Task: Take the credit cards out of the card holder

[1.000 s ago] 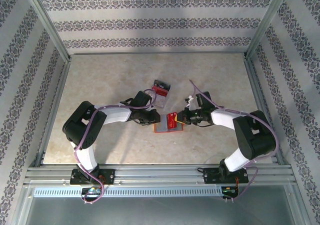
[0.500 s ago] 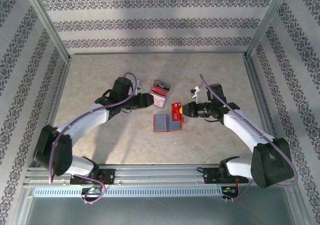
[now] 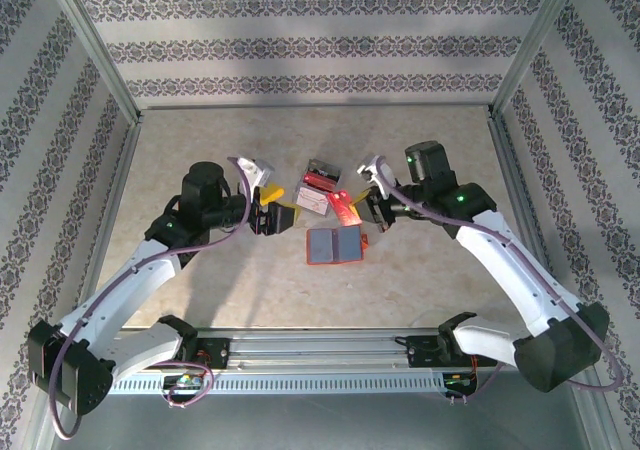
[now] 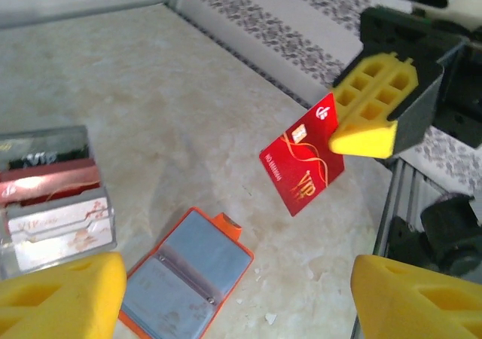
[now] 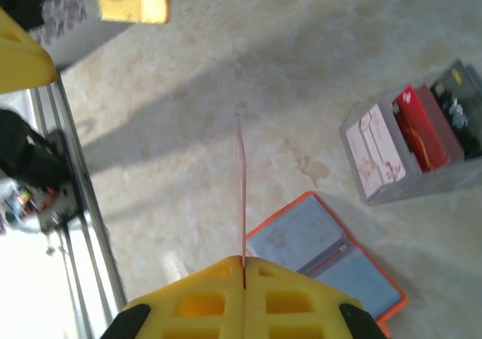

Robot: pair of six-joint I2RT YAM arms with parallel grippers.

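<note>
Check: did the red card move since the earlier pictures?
Yes. The red card, pinched by the right gripper, left the card holder and is now nearer the clear box.

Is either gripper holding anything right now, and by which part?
The right gripper pinches a red card by one short end. The left gripper is open, holding nothing.

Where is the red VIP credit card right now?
Top view, centre-right: the red VIP credit card is pinched in the right gripper's fingers, in the air over the open orange-red card holder, beside the clear plastic box.
</note>
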